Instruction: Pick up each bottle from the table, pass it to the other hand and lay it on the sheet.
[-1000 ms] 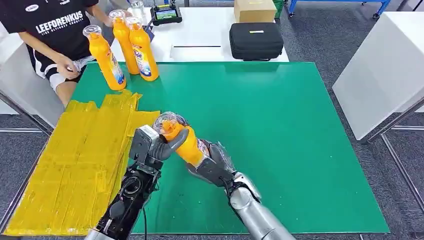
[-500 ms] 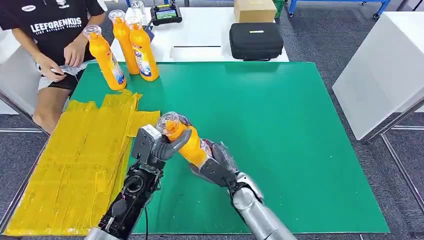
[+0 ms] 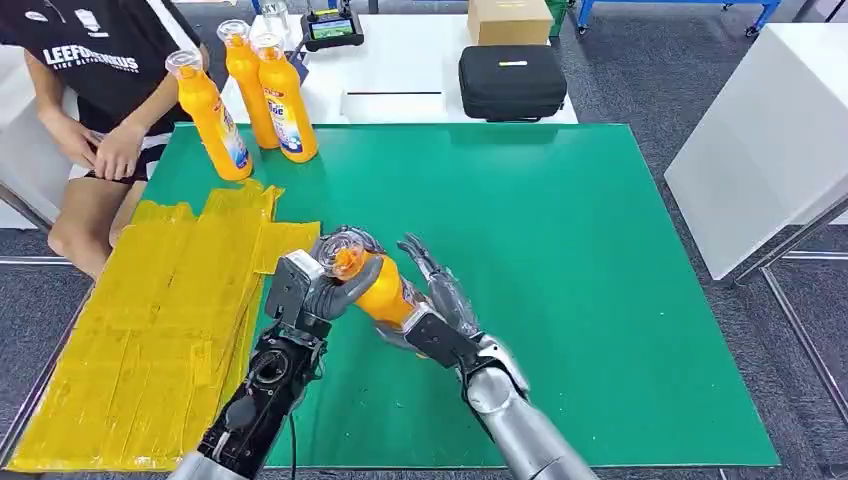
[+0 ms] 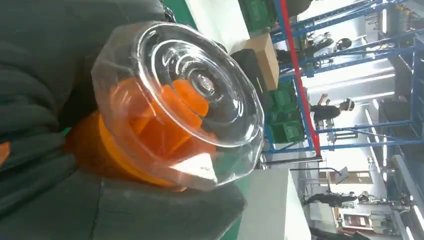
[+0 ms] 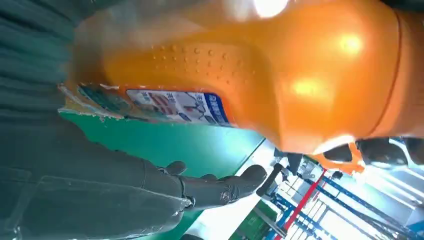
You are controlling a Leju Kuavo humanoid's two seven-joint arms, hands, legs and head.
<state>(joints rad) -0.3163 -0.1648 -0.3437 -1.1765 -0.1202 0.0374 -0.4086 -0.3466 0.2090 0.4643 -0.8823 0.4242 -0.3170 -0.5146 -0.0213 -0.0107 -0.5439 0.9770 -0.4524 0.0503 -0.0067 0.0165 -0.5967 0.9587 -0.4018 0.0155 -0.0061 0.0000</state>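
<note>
Left hand (image 3: 325, 290) clamped round orange bottle (image 3: 380, 290) neck; right hand (image 3: 440, 305) fingers seemingly spread, releasing.

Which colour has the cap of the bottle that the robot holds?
The cap is clear, over an orange nozzle; the left wrist view shows it best.

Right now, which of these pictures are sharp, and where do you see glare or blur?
Head view: evenly lit and sharp across the green table. Left wrist view: the bottle's clear cap is crisp with bright reflections, while the windows behind are washed out. Right wrist view: the orange bottle sits so close that it looks soft, with glare spots on its side.
</note>
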